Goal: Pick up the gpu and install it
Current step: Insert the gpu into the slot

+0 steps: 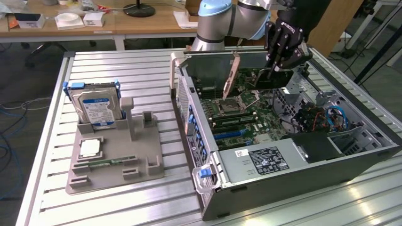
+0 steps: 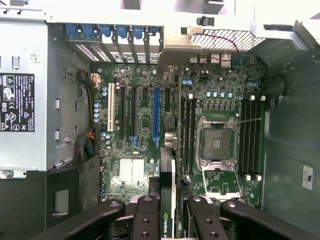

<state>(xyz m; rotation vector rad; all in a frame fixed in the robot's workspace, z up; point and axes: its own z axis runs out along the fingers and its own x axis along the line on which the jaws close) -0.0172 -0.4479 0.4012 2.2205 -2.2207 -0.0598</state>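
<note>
My gripper is shut on the gpu, a dark flat card with a pale metal bracket on one end. It holds the card on edge above the open computer case, over the motherboard. In the wrist view the gpu shows edge-on between the black fingers of the gripper. Below the card lie the long blue slot, black slots and a white slot. The card hangs clear of the board, touching no slot.
The empty CPU socket and memory slots sit beside the expansion slots. The power supply fills the case's near end. On the slatted table at the exterior view's left, a grey fixture holds a silver hard drive and a green memory stick.
</note>
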